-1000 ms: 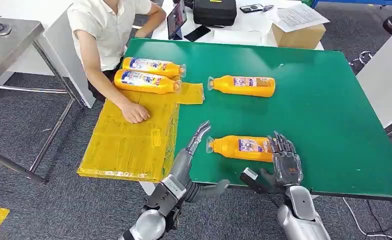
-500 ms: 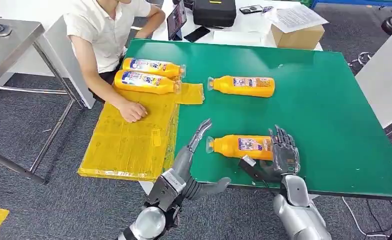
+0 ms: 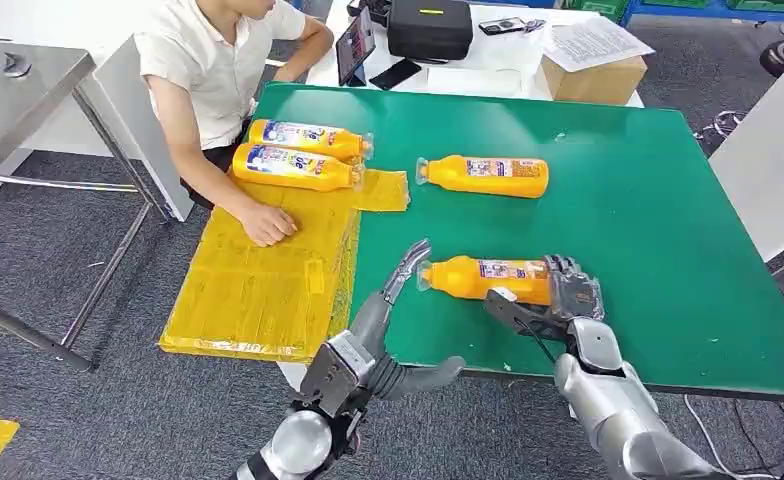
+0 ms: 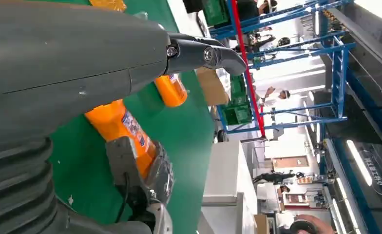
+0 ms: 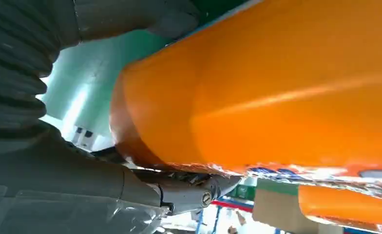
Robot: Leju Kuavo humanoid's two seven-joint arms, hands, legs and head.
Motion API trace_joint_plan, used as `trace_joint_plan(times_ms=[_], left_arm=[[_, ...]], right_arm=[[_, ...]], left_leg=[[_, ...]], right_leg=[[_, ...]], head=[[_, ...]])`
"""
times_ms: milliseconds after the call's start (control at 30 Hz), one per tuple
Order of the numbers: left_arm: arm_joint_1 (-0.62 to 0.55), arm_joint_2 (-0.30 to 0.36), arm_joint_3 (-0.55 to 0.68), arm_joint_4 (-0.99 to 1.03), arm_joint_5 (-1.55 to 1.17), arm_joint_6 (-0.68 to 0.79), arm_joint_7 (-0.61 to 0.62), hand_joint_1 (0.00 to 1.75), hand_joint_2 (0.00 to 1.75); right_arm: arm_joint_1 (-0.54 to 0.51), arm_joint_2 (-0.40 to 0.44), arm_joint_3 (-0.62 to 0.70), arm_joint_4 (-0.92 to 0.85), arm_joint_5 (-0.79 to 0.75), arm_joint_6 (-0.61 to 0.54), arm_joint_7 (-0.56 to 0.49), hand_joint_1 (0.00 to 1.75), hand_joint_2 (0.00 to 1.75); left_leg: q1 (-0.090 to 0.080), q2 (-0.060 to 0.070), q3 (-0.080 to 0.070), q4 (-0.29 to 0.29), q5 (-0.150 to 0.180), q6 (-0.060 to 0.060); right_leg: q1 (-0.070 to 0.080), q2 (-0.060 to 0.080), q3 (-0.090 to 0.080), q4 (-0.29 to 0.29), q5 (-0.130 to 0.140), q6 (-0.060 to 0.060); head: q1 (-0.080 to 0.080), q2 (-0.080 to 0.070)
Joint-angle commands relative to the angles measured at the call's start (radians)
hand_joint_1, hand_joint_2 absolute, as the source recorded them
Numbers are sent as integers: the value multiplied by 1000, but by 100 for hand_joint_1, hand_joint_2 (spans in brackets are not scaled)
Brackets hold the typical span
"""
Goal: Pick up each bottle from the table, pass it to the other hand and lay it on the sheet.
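Near the front edge of the green table (image 3: 668, 200), the right hand (image 3: 568, 297) closes around the base end of the nearest bottle (image 3: 483, 279). The fingers wrap over the far side and the thumb comes in from the near side, so the hand appears to be gripping the bottle; the right wrist view confirms the orange body pressed close against the palm. The bottle lies on its side, parallel to the front edge, with its cap pointing toward the table's left edge. Gripping at the base leaves the neck end free, which likely suits the hand-over.

The left hand (image 3: 400, 275) hovers just beside the cap, fingers apart and holding nothing, positioned to receive the bottle from the neck end.

A second loose bottle (image 3: 485, 174) lies on its side nearer the middle of the table, well apart from both hands, awaiting its turn.

The yellow sheet (image 3: 258, 275) overhangs the table's left edge. Two bottles, one (image 3: 308, 137) beside the other (image 3: 293, 165), already lie at its far end, side by side, leaving the near part of the sheet free for further bottles. A person's hand (image 3: 268, 224) rests on the sheet, probably steadying it.
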Motion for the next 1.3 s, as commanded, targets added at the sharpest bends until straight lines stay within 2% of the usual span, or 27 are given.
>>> trace_joint_plan(times_ms=[33,233,500,600,667,733,800,967,1100,1200,1300], left_arm=[[-47,7,-12,67,26,-19,4,0,175],[-47,9,-17,61,41,-27,-3,0,175],[-47,9,-16,61,42,-26,-5,0,175],[-30,2,0,43,66,-3,-37,0,175],[-14,-1,18,32,87,81,-90,0,175],[19,15,19,34,118,91,-94,0,175],[85,46,37,53,226,9,-69,0,175],[189,84,102,40,262,-52,-126,0,175],[193,74,127,-13,260,-50,-118,0,175],[198,58,156,-13,285,6,-89,0,175],[195,60,161,12,337,25,-53,0,175]], right_arm=[[31,-32,28,135,-24,34,-92,175,175],[34,-29,78,114,-23,-59,-206,175,175],[37,-27,75,108,-36,-68,-224,175,175],[75,9,-9,63,-223,-80,-378,175,175],[105,68,-105,-5,-447,8,-487,175,175],[130,77,-70,-67,-447,-27,-464,175,175],[173,84,-82,-168,-578,22,-484,175,175],[262,80,-113,-404,-756,14,-471,175,175],[272,86,-154,-475,-839,10,-475,175,175],[293,103,-177,-521,-881,-1,-486,175,175],[330,124,-159,-571,-899,11,-485,175,175]], left_leg=[[2,-4,1,-2,1,-2],[2,-3,2,-2,1,-2],[2,-1,1,-1,0,-2],[2,-1,2,-2,0,-2],[2,0,2,-2,0,-2],[3,2,2,-2,0,-3],[3,5,2,-3,-1,-4],[2,5,4,-5,-2,-5],[2,3,-5,-1,-2,-4],[2,3,-10,0,-2,-3],[2,2,-8,-1,-3,-4]], right_leg=[[2,-3,4,-3,0,-2],[2,-2,7,-2,0,-3],[2,-1,6,-2,0,-2],[2,-1,7,-2,0,-2],[2,1,6,-2,0,-2],[3,3,6,-2,1,-3],[3,6,6,-3,1,-4],[2,6,7,-3,0,-4],[2,5,-1,1,-1,-3],[1,4,-5,1,-1,-2],[1,4,-3,0,-2,-3]], head=[[0,0],[0,0],[0,0],[0,0],[0,0],[0,0],[0,0],[0,0],[0,0],[0,0],[0,0]])
